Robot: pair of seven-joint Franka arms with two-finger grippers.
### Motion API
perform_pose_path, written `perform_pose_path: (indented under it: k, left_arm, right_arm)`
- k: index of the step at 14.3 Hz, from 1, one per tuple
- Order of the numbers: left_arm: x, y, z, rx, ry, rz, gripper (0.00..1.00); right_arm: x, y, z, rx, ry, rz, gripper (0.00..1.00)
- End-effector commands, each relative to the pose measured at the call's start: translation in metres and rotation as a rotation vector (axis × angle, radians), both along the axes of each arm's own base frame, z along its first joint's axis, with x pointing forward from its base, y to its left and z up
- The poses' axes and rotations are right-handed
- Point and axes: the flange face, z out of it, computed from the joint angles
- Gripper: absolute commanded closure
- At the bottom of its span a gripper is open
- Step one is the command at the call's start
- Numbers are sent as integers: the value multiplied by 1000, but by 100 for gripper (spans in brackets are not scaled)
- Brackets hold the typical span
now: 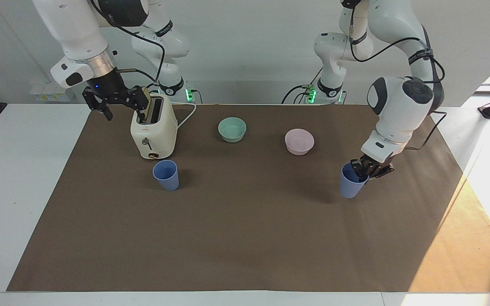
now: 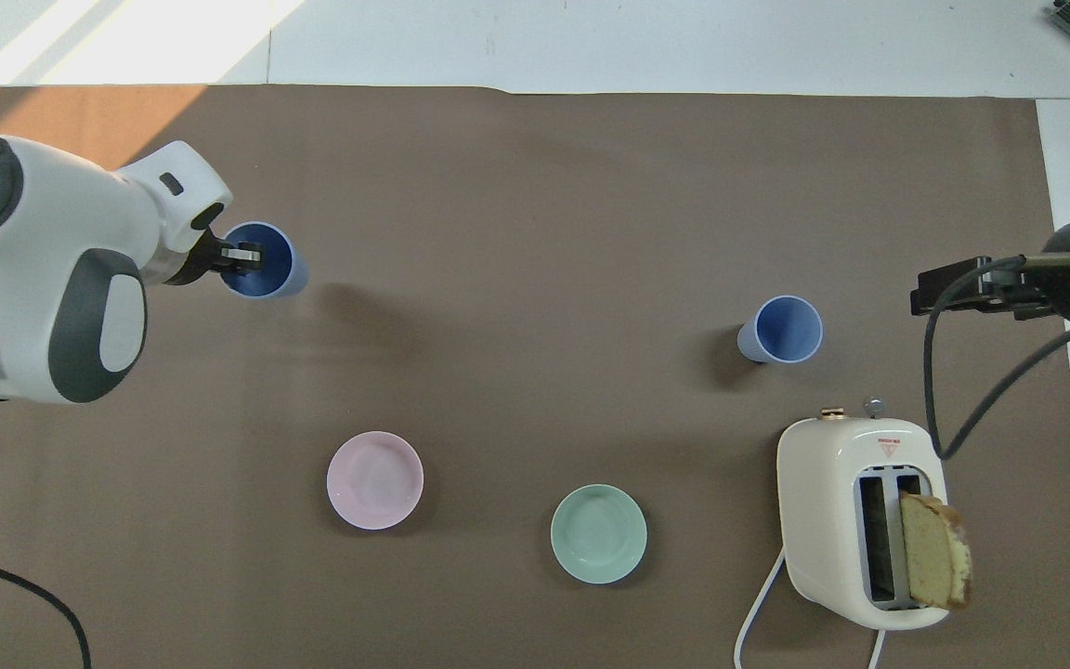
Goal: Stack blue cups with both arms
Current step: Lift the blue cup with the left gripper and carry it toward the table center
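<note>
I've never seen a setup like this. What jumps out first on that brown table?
The left arm's tool grips the rim of a blue cup and holds it just above the brown mat at that arm's end. A second blue cup stands beside a cream toaster with a slice of bread in its slot, and the right arm's tool waits open by the toaster.

Honestly there's not much to read here. The only marking I can spot is a small label with a red triangle sign on top of the cream toaster (image 2: 855, 520), just beside its slots on the side farther from the robots; the print on it is too small to make out. The same toaster (image 1: 153, 131) has a tiny red mark on its front face, above the lever, also unreadable. The arms carry some dark lettering, but I can't read that.
</note>
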Motion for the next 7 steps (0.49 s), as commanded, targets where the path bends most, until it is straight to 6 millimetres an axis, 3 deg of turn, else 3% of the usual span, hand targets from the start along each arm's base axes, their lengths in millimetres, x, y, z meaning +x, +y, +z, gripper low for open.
perform_pose_path:
  k: [1,4,7]
  left_arm:
    - [-15,-46,-1,-14,9,49,100]
    - [-34,-108,-11,-31,11,75,100]
    - [-69,-169,-32,-36,37,84,100]
  right_arm:
    - [-7,0,-1,4,-7,-14,0]
    - [-8,0,-4,4,-3,-16,0]
    - [-8,-2,-6,4,2,-21,0]
